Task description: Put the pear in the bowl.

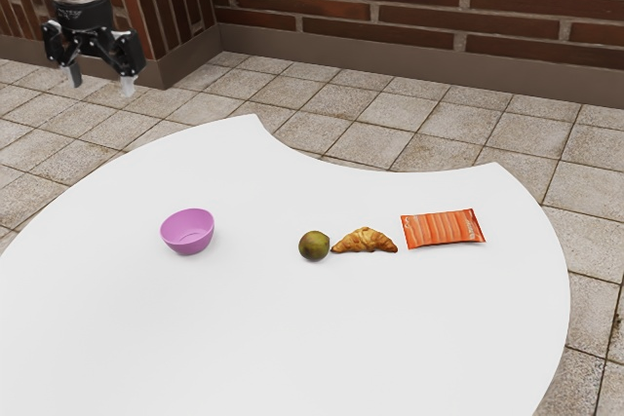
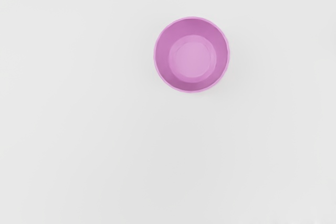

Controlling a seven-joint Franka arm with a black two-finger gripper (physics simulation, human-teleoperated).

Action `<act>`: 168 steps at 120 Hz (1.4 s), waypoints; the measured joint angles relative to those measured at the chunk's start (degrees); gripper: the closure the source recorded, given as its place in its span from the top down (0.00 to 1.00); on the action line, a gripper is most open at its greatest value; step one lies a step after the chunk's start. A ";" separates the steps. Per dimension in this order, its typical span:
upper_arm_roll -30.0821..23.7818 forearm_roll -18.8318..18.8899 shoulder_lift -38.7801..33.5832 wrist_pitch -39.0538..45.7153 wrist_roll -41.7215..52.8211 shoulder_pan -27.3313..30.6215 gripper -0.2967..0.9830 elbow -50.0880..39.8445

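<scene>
Beside the croissant (image 1: 365,241) sits the pear (image 1: 314,245), well apart from the bowl (image 1: 188,232)

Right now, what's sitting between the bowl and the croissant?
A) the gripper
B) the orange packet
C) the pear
C: the pear sits on the table between the bowl and the croissant, much nearer the croissant.
</scene>
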 joint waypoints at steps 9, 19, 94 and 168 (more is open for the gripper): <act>-0.29 0.00 -0.01 0.14 -0.04 -0.06 0.77 -0.02; -1.09 -0.01 -0.09 0.25 -0.09 0.90 0.77 0.03; -9.45 -9.41 24.71 14.88 -11.37 -3.77 0.77 0.17; -13.33 -9.87 45.67 24.06 -19.95 -2.03 0.77 14.85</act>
